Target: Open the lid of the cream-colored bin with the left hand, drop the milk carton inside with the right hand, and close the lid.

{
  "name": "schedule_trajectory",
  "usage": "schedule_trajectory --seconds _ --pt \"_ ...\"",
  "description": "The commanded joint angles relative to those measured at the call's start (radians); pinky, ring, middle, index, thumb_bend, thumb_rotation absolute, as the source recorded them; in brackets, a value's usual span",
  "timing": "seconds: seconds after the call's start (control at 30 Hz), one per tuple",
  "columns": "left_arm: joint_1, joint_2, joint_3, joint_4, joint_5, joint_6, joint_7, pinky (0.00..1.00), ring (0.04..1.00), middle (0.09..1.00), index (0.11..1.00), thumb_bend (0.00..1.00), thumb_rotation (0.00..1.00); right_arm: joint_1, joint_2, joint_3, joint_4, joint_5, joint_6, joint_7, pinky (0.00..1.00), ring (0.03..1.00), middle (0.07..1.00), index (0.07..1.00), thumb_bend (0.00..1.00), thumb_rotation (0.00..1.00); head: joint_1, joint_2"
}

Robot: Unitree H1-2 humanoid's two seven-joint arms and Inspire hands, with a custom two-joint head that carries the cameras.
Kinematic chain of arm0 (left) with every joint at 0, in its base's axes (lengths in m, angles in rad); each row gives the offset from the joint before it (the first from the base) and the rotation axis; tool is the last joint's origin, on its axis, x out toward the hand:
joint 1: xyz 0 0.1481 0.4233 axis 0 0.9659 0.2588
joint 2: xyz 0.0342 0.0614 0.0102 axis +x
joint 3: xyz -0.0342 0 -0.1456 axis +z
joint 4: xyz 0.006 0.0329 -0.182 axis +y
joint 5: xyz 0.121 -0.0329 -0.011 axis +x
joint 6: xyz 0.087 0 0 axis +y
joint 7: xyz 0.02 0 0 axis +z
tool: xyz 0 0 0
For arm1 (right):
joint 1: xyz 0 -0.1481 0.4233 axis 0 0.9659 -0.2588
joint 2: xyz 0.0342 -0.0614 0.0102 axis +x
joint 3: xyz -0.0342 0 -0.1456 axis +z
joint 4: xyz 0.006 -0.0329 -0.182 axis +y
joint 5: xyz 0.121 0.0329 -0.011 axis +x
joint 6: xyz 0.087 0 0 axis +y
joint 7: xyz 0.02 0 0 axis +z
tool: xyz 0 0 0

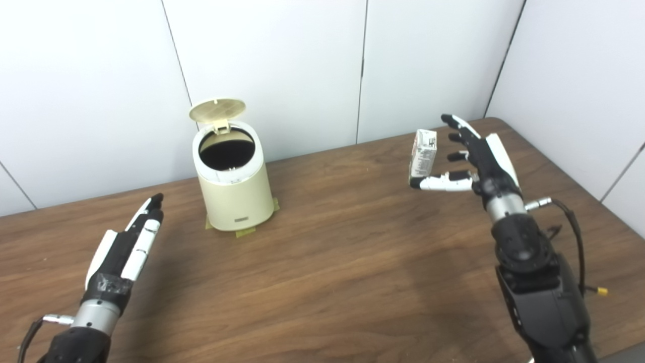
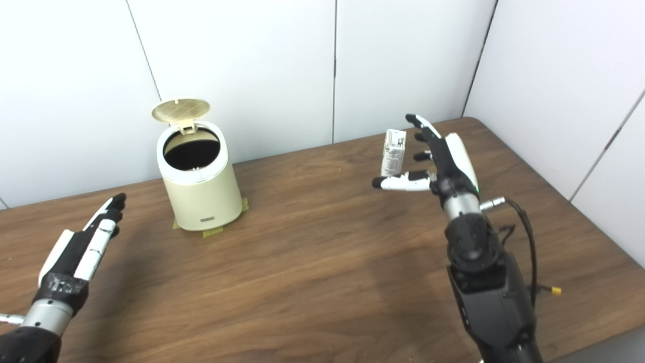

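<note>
The cream-colored bin [image 1: 233, 194] stands at the back left of the table, its round lid [image 1: 217, 110] tipped up and the dark inside showing. The small white milk carton [image 1: 423, 155] stands upright at the back right. My right hand [image 1: 476, 159] is open just to its right, fingers spread. The thumb crosses in front of the carton's base, and the fingers are not closed on it. My left hand [image 1: 128, 247] is open and flat at the front left, short of the bin, holding nothing.
Strips of tape [image 1: 245, 232] mark the bin's foot on the wooden table [image 1: 322, 262]. White wall panels close the back and right sides. A cable with a yellow plug [image 1: 602, 291] hangs off my right forearm.
</note>
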Motion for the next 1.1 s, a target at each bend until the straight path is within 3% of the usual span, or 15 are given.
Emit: schedule_trajectory --seconds 0.0,0.07,0.3,0.37,0.43,0.6,0.7,1.0,1.07 --pt "-0.039 0.01 -0.002 -0.051 -0.003 0.009 -0.005 0.99 1.0 1.0 0.991 0.39 1.0 -0.07 -0.044 -0.004 0.018 -0.014 -0.009 0.0 0.78 0.915 0.951 0.927 0.96 0.1 -0.001 0.001" --pt "-0.035 0.009 -0.003 -0.065 0.001 0.026 -0.007 0.99 1.0 1.0 0.992 0.38 1.0 -0.091 -0.067 0.01 0.06 -0.024 -0.017 -0.007 0.79 0.92 0.954 0.93 0.96 0.09 -0.025 -0.013" --pt "-0.023 0.011 -0.006 -0.117 -0.012 0.066 -0.027 0.98 1.0 1.0 1.0 0.34 0.98 -0.17 -0.142 0.087 0.239 -0.081 -0.03 -0.031 0.69 0.89 0.944 0.888 0.98 0.07 -0.028 -0.021" --pt "-0.019 0.013 -0.005 -0.134 -0.015 0.079 -0.03 0.97 1.0 1.0 1.0 0.32 0.97 -0.192 -0.153 0.106 0.281 -0.09 -0.033 -0.04 0.49 0.769 0.936 0.884 0.98 0.06 -0.032 -0.027" --pt "-0.017 0.018 -0.009 -0.154 -0.006 0.106 -0.031 0.97 1.0 1.0 1.0 0.33 0.95 -0.215 -0.17 0.134 0.324 -0.109 -0.032 -0.04 0.52 0.782 0.917 0.873 0.99 0.09 -0.032 -0.034" --pt "-0.011 0.023 -0.009 -0.195 -0.013 0.16 -0.043 1.0 1.0 1.0 1.0 0.34 0.94 -0.262 -0.257 0.267 0.436 -0.234 -0.071 -0.042 0.87 0.971 0.9 0.878 1.0 0.21 -0.023 -0.04" --pt "-0.008 0.033 -0.012 -0.218 -0.006 0.173 -0.052 1.0 1.0 1.0 1.0 0.33 0.98 -0.284 -0.278 0.307 0.469 -0.268 -0.066 -0.044 0.98 0.997 0.917 0.88 1.0 0.22 -0.018 -0.042" --pt "-0.01 0.047 -0.016 -0.24 -0.009 0.185 -0.071 1.0 1.0 1.0 1.0 0.31 1.0 -0.302 -0.281 0.327 0.498 -0.284 -0.064 -0.048 1.0 1.0 0.911 0.87 1.0 0.19 -0.021 -0.045" --pt "-0.011 0.049 -0.019 -0.239 -0.012 0.181 -0.075 1.0 1.0 1.0 1.0 0.29 1.0 -0.298 -0.28 0.328 0.506 -0.278 -0.073 -0.053 0.96 0.966 0.882 0.855 1.0 0.19 -0.02 -0.045"
